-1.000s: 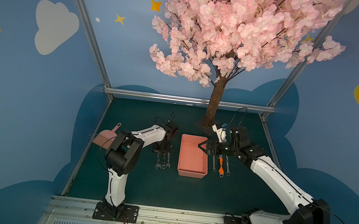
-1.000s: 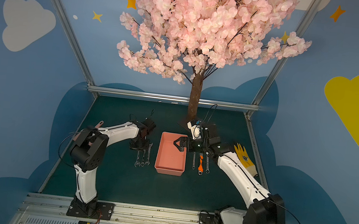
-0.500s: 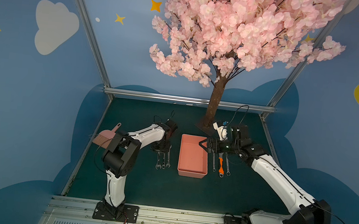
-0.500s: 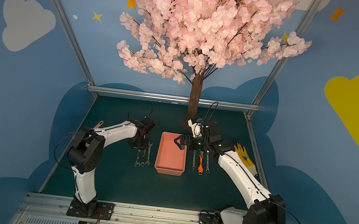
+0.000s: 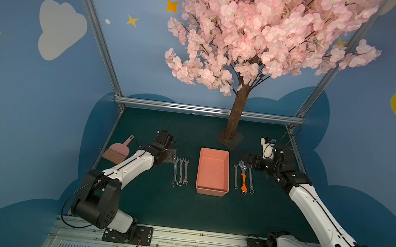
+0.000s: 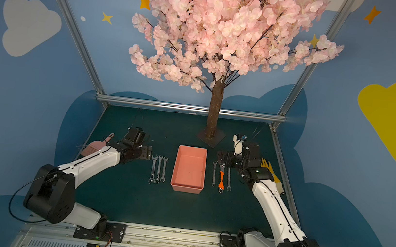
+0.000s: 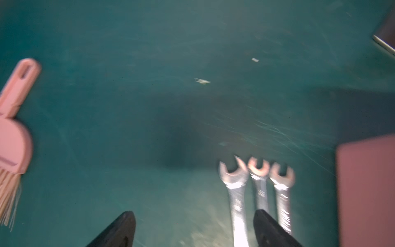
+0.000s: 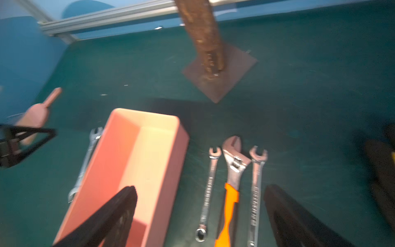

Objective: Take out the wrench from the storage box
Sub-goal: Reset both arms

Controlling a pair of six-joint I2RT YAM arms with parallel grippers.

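storage box [image 5: 211, 192]: salmon-pink | adjustable wrench [image 5: 243, 179]: orange handle (steel head) | mat [image 5: 182, 208]: dark green

White arms [image 5: 134, 165], black joints [image 5: 96, 201]

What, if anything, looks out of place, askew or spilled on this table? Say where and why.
Nothing much stands out. The storage box sits square and empty, three wrenches lie in a neat row on one side, two wrenches and an orange-handled adjustable wrench on the other. Only a few pale scraps litter the green mat.
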